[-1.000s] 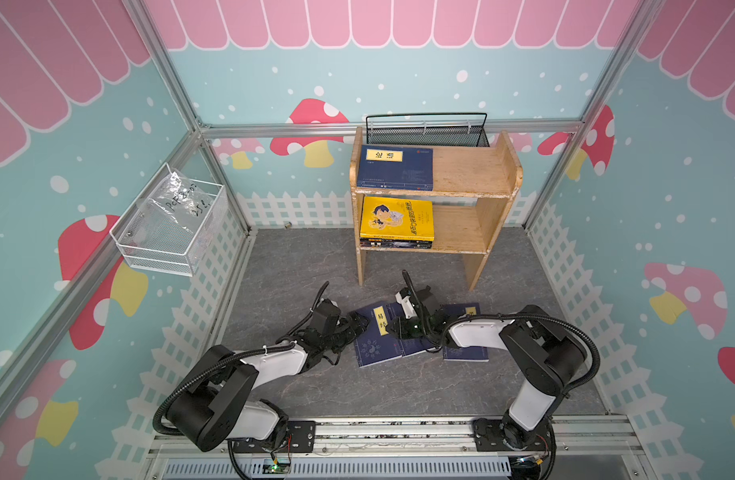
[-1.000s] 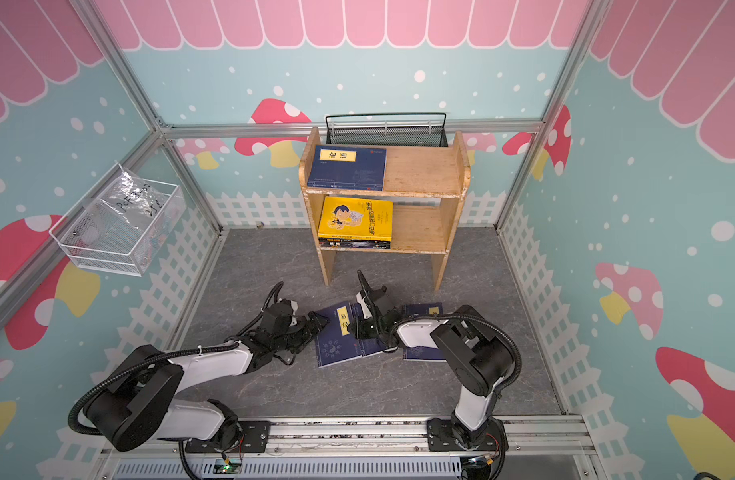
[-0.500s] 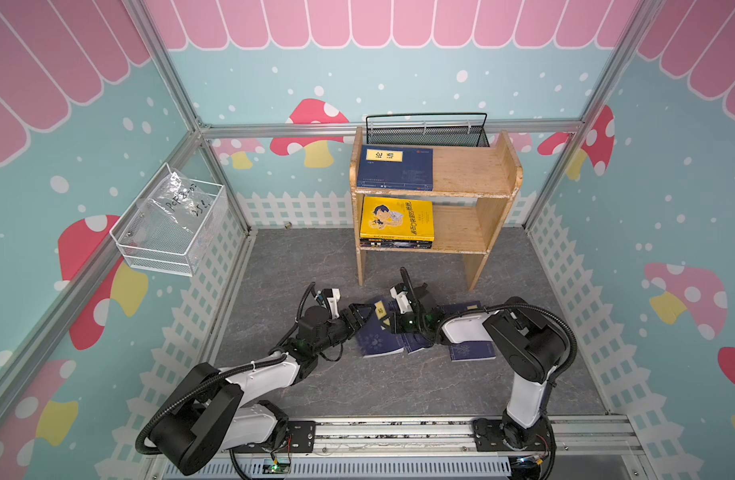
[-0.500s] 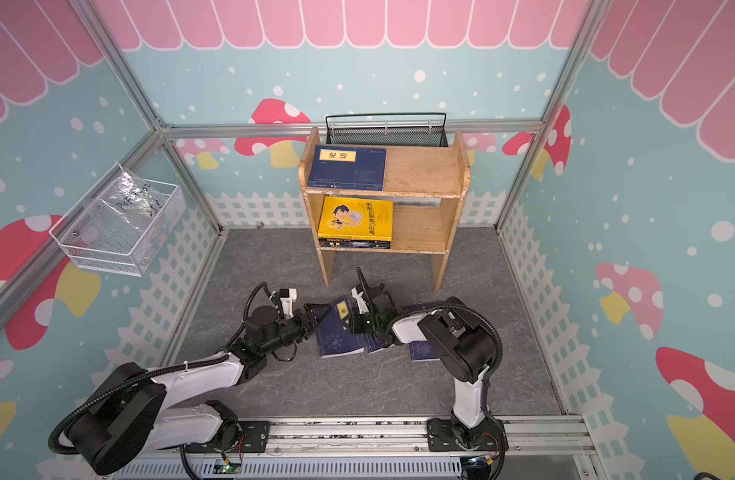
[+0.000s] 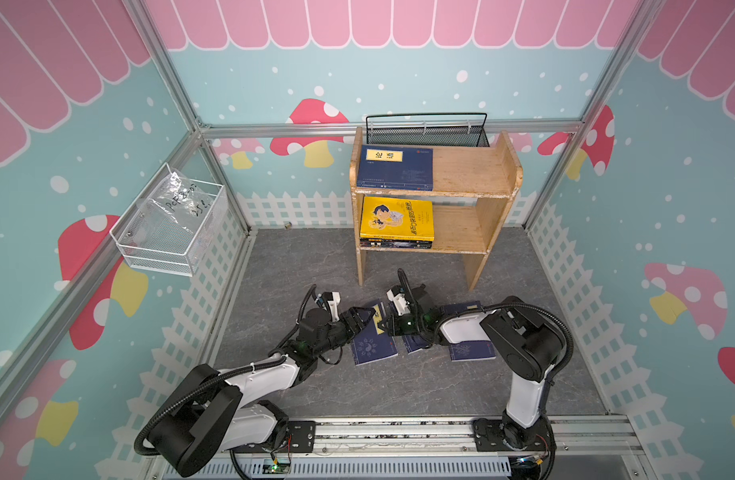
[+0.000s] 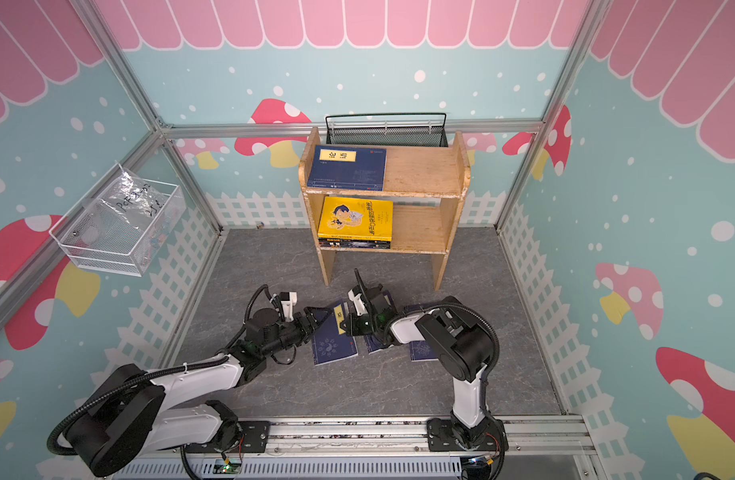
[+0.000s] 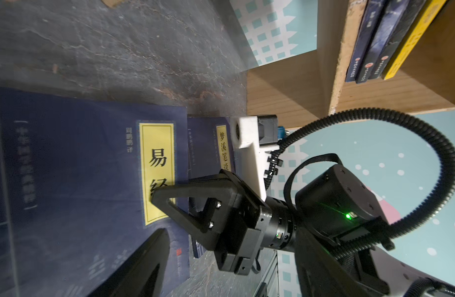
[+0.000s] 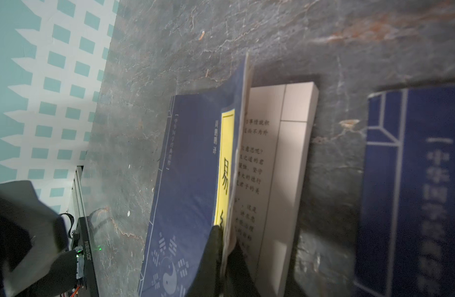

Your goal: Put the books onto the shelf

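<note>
- My right pincer [image 8: 225, 246] is clenched on the front cover of the leftmost navy book [image 5: 374, 347], gripping the edge next to the yellow title label. The cover is peeled up off the pages, and the rest of the book lies flat on the table [image 5: 299, 270].
- My left pincer [image 5: 363, 319] is released, its jaws spread above that book's opposite, left edge. The left wrist view shows one of its fingers [image 7: 144, 259] high over the cover.
- Compared with a second ago, the right pincer has barely moved, staying at this book, and has gone from slightly parted to fully clamped. The left pincer has risen well above the table. The shelf's load looks the same.
- Two more books lie flat on the table. A second navy book [image 5: 415, 345] is just beside the first, partly under my right arm, and a third navy book [image 5: 471, 351] lies beyond it to the right.
- The shelf [image 5: 461, 166] holds a navy paperback [image 5: 395, 168] lying flat on the left of its top tier. On the lower tier, a yellow book [image 5: 397, 218] tops a short stack of dark books [image 5: 395, 245].
- The black mesh basket [image 5: 426, 131] stands behind the shelf, and I cannot see into it.
- The white wire basket [image 5: 170, 224] on the left wall holds a clear plastic bag [image 5: 179, 203] with handwriting on it.
</note>
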`<control>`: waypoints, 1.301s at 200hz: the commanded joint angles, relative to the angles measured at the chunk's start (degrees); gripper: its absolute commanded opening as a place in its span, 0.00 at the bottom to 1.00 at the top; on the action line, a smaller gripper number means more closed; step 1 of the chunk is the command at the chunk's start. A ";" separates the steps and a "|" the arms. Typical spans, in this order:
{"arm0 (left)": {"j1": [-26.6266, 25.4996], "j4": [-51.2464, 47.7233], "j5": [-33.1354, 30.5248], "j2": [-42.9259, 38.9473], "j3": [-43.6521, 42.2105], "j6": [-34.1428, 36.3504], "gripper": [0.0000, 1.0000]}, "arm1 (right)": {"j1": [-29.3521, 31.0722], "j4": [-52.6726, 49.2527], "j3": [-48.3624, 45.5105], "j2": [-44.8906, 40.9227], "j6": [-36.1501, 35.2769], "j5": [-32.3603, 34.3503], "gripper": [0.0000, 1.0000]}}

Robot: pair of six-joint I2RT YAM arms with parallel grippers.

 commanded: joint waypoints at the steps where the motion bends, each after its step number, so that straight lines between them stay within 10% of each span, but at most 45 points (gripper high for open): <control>1: 0.63 -9.55 -3.26 -4.77 2.17 4.22 0.78 | 0.52 -2.41 -0.61 -2.80 0.89 -0.22 0.04; 51: 5.53 -30.41 -5.57 -19.95 6.67 13.42 0.79 | 0.46 -7.19 0.08 -13.40 -0.98 2.19 0.00; 105: 9.97 -35.14 6.48 -24.99 13.32 20.56 0.80 | 0.42 -18.74 5.89 -28.91 -7.22 3.90 0.00; 185: 9.57 -10.47 28.48 -13.40 18.30 16.01 0.81 | -0.33 -35.21 19.96 -41.76 -15.17 5.86 0.00; 260: 5.47 2.27 34.74 -7.15 23.28 12.74 0.78 | -0.55 -34.12 23.00 -43.02 -15.17 -0.93 0.00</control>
